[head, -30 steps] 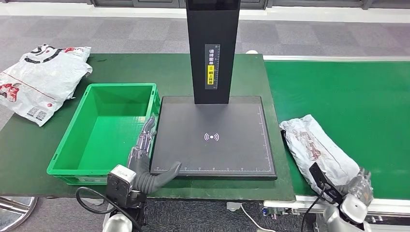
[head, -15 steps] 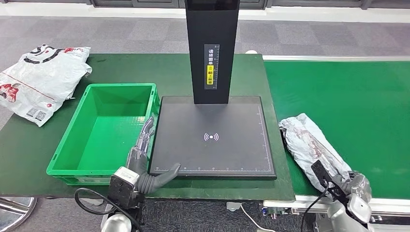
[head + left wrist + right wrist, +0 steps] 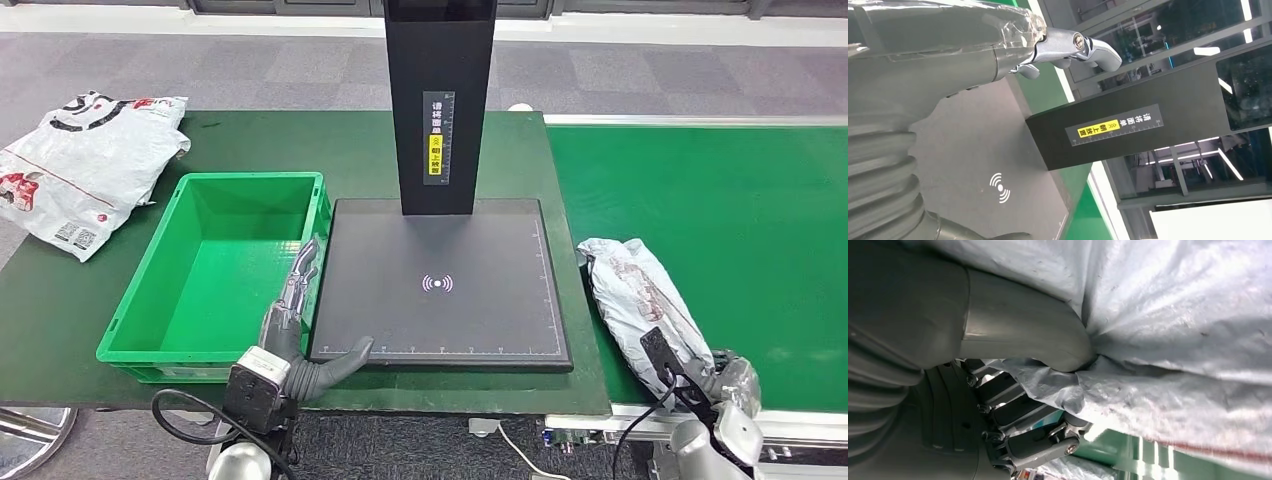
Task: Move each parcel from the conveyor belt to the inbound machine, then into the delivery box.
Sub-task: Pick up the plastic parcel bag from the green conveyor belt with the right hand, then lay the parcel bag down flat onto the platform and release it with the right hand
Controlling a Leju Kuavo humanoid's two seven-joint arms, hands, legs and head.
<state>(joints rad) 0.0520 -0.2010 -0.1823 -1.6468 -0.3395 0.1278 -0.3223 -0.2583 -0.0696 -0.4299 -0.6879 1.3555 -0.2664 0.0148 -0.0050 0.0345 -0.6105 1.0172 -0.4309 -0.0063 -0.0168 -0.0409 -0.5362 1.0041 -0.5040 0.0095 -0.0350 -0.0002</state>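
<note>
A grey plastic parcel (image 3: 640,300) lies at the near left edge of the green conveyor belt (image 3: 720,190), right of the inbound machine's black plate (image 3: 480,300). My right hand (image 3: 735,385) grips the parcel's near end. In the right wrist view the thumb (image 3: 1018,335) presses into the parcel (image 3: 1173,315) and the fingers (image 3: 1028,435) curl under it. My left hand (image 3: 295,310) is held flat with straight fingers between the green delivery box (image 3: 250,178) and the plate, its thumb at the plate's front edge. It holds nothing (image 3: 948,50).
The machine's black column (image 3: 440,100) rises at the back of the plate (image 3: 978,150). A white parcel lies on the green table at the far left. The delivery box holds nothing. The belt runs off to the right.
The right hand has shifted slightly toward me and to the left, and the parcel has bunched up and turned a little with it. The left hand has stayed where it was.
</note>
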